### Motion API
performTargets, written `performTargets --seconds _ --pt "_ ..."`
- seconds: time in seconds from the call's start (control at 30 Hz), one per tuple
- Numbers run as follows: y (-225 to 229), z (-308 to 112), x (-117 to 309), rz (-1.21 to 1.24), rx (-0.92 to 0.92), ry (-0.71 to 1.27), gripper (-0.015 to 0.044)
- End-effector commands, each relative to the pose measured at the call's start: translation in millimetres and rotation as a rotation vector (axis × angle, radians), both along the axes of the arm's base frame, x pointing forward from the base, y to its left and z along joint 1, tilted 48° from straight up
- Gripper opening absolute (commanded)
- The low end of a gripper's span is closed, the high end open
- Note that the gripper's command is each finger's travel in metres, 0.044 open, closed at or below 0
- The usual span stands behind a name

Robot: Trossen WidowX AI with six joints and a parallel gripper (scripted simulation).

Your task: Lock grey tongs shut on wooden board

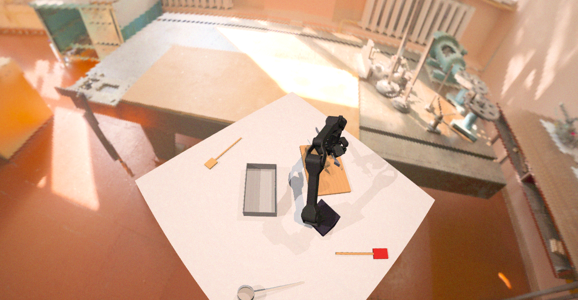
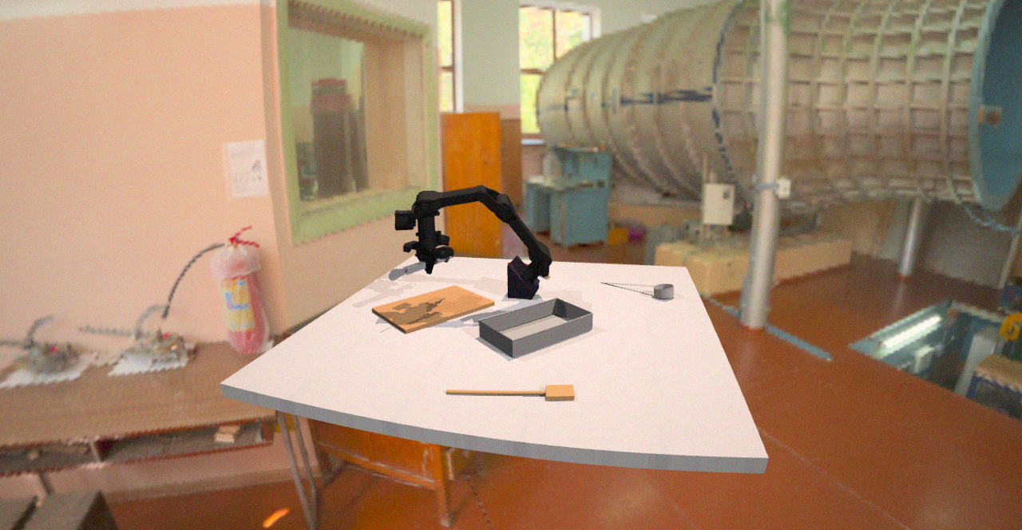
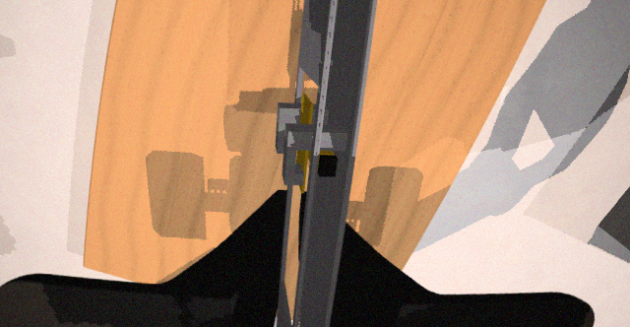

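Note:
My gripper (image 2: 429, 270) (image 3: 294, 203) is shut on the grey tongs (image 1: 337, 163) (image 2: 406, 270) (image 3: 322, 228) and holds them in the air above the wooden board (image 1: 337, 183) (image 2: 464, 301) (image 3: 172, 46). In the wrist view the tongs run from top to bottom between the black fingertips, their arms close together, with yellow parts and a small black block near the hinge. Whether the lock has caught cannot be seen. The arm hides much of the tongs in the top view. The roasting tin (image 1: 259, 213) (image 2: 547, 336) stands beside the board with no tongs on it.
A wooden spatula (image 1: 210, 163) (image 2: 559, 393) lies beyond the tin from the arm. A red-headed spatula (image 1: 380, 253) lies near the table edge in the top view. A small round pan with a long handle (image 1: 245, 292) (image 2: 663, 291) is on the table's far side from the board.

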State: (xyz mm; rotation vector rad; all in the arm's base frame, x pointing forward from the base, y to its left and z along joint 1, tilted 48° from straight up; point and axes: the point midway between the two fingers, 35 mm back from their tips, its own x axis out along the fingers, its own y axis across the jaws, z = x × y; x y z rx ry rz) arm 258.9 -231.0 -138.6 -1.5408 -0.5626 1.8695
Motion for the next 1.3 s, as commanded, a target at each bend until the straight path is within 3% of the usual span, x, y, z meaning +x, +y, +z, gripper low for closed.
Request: performTargets --seconds 0.0,1.27 --pt "6 -6 0 -0.008 0.004 0.002 -0.0150" --pt "52 -47 -8 -0.008 0.006 0.001 -0.0150"
